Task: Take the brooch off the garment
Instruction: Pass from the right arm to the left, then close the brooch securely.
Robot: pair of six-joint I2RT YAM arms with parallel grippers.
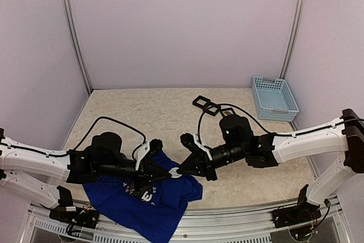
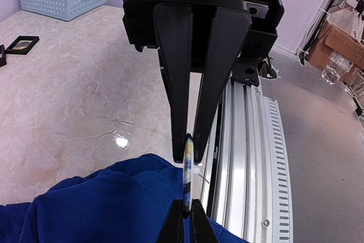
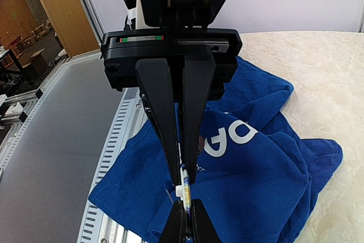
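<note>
Pinching the brooch (image 1: 176, 173) edge-on from opposite sides, the left gripper (image 1: 166, 172) and right gripper (image 1: 183, 171) both clamp it above the garment (image 1: 136, 206), which lies crumpled at the surface's (image 1: 142, 112) near edge.

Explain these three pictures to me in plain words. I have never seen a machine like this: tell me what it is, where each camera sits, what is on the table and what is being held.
These are two robot arms bolted to a table's near edge. The overhead view looks down from behind them. The other two pictures come from cameras on each wrist, looking along that arm's own two fingers.

On the table lie a blue T-shirt with white lettering, some black square frames and a light blue basket at the far right.

The left gripper and the right gripper meet tip to tip over the shirt. Both are shut on a thin, flat disc seen edge-on, apparently the brooch, each gripping an opposite edge.
</note>
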